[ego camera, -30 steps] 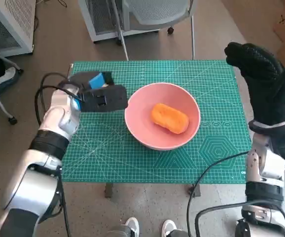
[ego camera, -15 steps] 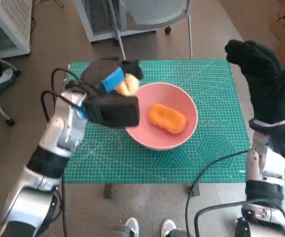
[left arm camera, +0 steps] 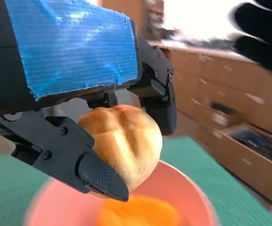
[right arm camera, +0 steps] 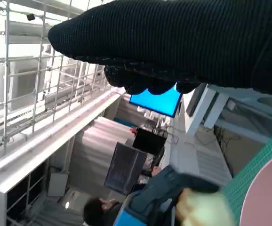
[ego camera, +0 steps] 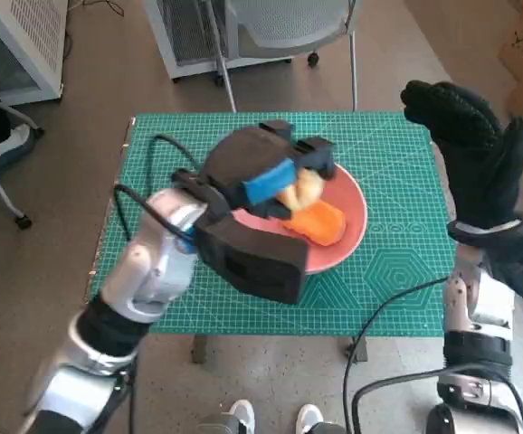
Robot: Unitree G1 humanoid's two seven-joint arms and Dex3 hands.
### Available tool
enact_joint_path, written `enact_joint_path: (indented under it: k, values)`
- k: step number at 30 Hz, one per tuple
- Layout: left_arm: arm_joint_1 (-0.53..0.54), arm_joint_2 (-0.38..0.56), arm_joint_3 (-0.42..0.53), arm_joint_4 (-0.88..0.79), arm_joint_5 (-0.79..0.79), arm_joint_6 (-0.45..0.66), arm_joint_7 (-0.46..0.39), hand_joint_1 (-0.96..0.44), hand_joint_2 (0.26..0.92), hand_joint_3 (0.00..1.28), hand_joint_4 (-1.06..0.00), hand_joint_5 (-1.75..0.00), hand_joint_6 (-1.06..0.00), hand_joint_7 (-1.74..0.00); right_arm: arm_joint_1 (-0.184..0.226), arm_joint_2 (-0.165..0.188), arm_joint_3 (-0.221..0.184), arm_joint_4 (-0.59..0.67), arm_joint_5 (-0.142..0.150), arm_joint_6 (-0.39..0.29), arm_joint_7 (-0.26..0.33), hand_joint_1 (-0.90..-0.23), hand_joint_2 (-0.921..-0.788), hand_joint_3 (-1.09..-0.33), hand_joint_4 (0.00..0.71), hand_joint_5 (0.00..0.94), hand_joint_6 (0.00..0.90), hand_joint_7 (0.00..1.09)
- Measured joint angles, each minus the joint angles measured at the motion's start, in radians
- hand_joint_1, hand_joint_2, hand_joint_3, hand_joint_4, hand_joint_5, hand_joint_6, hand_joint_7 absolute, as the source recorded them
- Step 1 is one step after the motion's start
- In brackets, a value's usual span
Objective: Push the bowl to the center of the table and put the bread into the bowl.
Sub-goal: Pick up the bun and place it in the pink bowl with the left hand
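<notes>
Here the left hand (ego camera: 266,167) is grasping the pale bread roll (ego camera: 303,189), holding it just above the pink bowl (ego camera: 352,217), over the bowl's inside. In the left wrist view the black fingers (left arm camera: 96,174) are pinching the bread roll (left arm camera: 124,141) from both sides. The bowl is sitting near the middle of the green-matted tabletop (ego camera: 397,271) with an orange piece (ego camera: 320,221) lying inside it. Beyond the tabletop's right edge, the right hand (ego camera: 470,154) is hovering upright, fingers together and grasping nothing.
</notes>
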Motion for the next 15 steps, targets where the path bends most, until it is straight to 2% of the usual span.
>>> enact_joint_path:
  k: [1, 2, 3, 5, 8, 10, 15]
  values:
    - [-0.002, -0.007, 0.002, 0.026, -0.013, 0.002, -0.013, -0.02, 0.818, 0.11, -0.28, -0.47, -0.22, -0.64, 0.002, -0.001, -0.001, -0.003, 0.001, 0.000, 0.000, -0.638, -0.921, -0.739, 0.284, 0.000, 0.420, 0.01]
    - [-0.004, -0.013, 0.004, 0.050, -0.025, 0.008, -0.029, -0.02, 0.810, 0.10, -0.24, -0.37, -0.20, -0.54, 0.005, -0.001, -0.001, -0.008, 0.002, 0.000, 0.000, -0.638, -0.921, -0.740, 0.284, 0.000, 0.420, 0.01]
    - [-0.004, -0.017, 0.004, 0.070, -0.034, 0.015, -0.041, -0.08, 0.793, 0.08, -0.16, -0.24, -0.16, -0.40, 0.008, -0.002, -0.002, -0.012, 0.003, 0.000, 0.000, -0.637, -0.921, -0.740, 0.283, 0.000, 0.420, 0.01]
    - [-0.004, -0.022, 0.005, 0.105, -0.052, 0.021, -0.066, -0.22, 0.776, 0.06, -0.06, -0.10, -0.11, -0.24, 0.013, -0.003, -0.003, -0.019, 0.007, 0.002, 0.000, -0.637, -0.921, -0.741, 0.282, 0.000, 0.420, 0.01]
    - [-0.004, -0.021, 0.008, 0.140, -0.063, 0.021, -0.090, -0.35, 0.776, 0.05, -0.03, -0.04, -0.10, -0.17, 0.020, -0.009, -0.005, -0.026, 0.010, 0.008, 0.000, -0.637, -0.921, -0.741, 0.280, 0.000, 0.420, 0.01]
    - [-0.004, -0.021, 0.017, 0.160, -0.074, 0.011, -0.089, -0.51, 0.792, 0.05, -0.01, -0.02, -0.10, -0.15, 0.024, -0.012, -0.007, -0.034, 0.011, 0.013, 0.000, -0.646, -0.921, -0.741, 0.281, 0.001, 0.419, 0.01]
    - [-0.006, -0.019, 0.049, 0.224, -0.100, -0.082, -0.021, -0.75, 0.841, 0.05, 0.00, 0.00, -0.10, -0.13, 0.027, -0.017, -0.012, -0.057, 0.011, 0.027, -0.002, -0.653, -0.921, -0.740, 0.284, 0.002, 0.419, 0.01]
